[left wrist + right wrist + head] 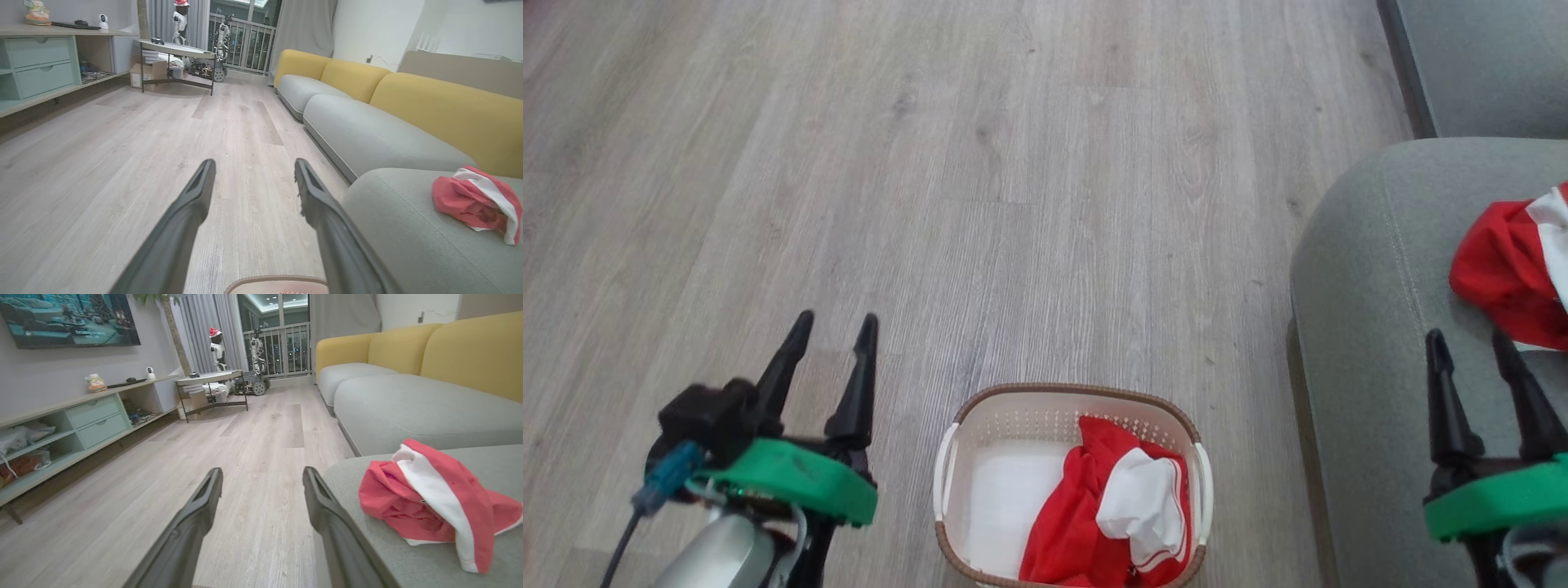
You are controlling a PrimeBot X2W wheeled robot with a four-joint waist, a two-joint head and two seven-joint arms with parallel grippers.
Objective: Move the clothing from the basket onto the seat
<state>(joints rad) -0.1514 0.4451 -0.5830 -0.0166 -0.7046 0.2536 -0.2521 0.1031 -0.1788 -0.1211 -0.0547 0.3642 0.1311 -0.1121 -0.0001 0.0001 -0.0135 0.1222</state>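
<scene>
On the pale wood floor (1045, 163), low centre of the head view, the basket (1075, 390) stands upright. One red-and-white garment (1094, 523) is bunched in its right half, and the white bottom is bare on the left. A second garment (1507, 269), also red and white, lies crumpled on the seat (1372, 286) at the right, well apart from the basket. The left pincer (837, 320) hovers over the floor left of the basket, fingers spread, nothing between them. The right pincer (1468, 336) is over the seat's front part, just beside the second garment, also spread and empty. The right wrist view shows it clear of the cloth. Lettering on the garments can't be made out.
</scene>
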